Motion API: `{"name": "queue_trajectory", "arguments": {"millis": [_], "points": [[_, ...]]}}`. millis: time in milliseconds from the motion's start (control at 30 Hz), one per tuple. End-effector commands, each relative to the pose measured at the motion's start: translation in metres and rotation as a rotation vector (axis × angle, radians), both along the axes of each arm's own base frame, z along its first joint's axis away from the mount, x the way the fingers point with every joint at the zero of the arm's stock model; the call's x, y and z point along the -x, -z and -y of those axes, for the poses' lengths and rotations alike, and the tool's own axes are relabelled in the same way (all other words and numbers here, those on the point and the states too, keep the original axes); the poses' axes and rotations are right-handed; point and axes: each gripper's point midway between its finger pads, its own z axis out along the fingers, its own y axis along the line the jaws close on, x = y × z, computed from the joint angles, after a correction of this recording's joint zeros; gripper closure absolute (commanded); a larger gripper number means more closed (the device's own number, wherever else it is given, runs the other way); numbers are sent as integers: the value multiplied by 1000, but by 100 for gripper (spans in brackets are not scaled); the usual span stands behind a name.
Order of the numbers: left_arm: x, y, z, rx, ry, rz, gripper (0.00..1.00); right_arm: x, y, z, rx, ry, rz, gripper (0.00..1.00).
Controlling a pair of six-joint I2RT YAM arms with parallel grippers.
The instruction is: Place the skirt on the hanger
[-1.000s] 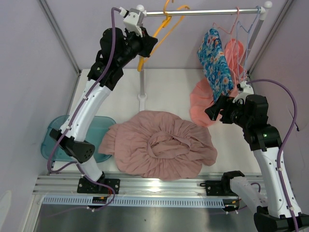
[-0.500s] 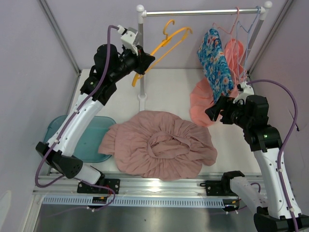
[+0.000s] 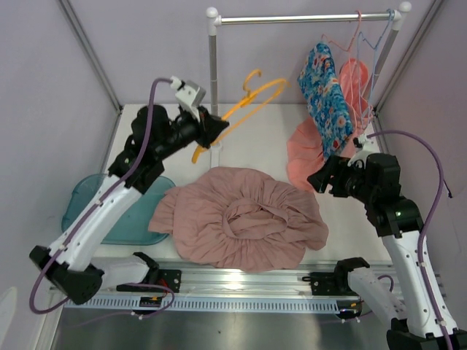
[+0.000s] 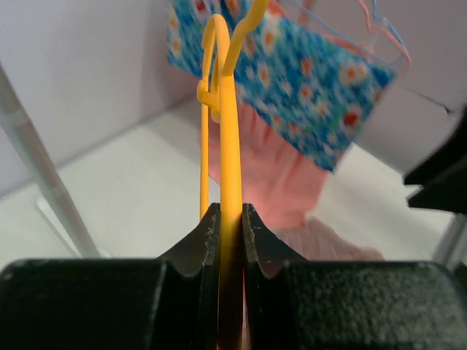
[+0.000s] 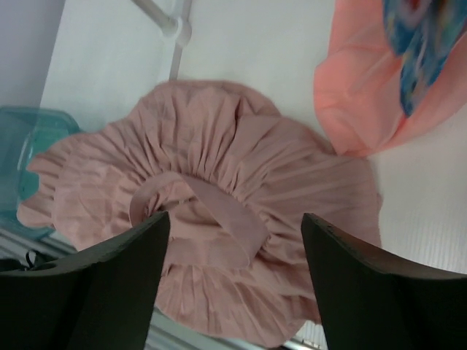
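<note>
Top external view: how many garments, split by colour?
Dusty pink skirt: 1
Blue floral garment: 1
Coral garment: 1
Total: 3

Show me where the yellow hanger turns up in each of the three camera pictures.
Top external: the yellow hanger is upper middle, slanting, its low end in the left gripper.
Left wrist: dead centre, upright, pinched between the fingers.
Right wrist: not in it.
Shared landmark: the blue flowered cloth, upper right from above, behind the hanger at the left wrist, top right corner at the right wrist.
</note>
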Motion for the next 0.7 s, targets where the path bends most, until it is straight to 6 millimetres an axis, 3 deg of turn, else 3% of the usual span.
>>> {"name": "queue_trajectory", "arguments": {"millis": [0,100,133,167,233,267,400,533,667], "points": [[55,-2,-5,62,37,19,100,23,31,-12,-28,-22,-92,24],[85,27,-4,56,65,-67,100,41,58,-31,-32,-53,-150,32],[103,48,-5,36,94,-107,100,52,61,-48,-41,-118,-147,34],[111,53,-8,38,87,-127,100,56,81,-52,-40,-96,-193,35],[136,75,-17,23,104,-159,100,60,97,-58,-11,-80,-197,37],[141,80,-23,21,91,-175,100,75,114,-70,9,-122,-233,37],[172,114,-49,-38,92,-265,100,92,148,-87,90,-147,-259,37],[201,121,-72,-14,121,-276,100,85,163,-87,157,-100,-249,37],[217,128,-88,-17,123,-299,100,74,170,-86,176,-77,-241,41]]}}
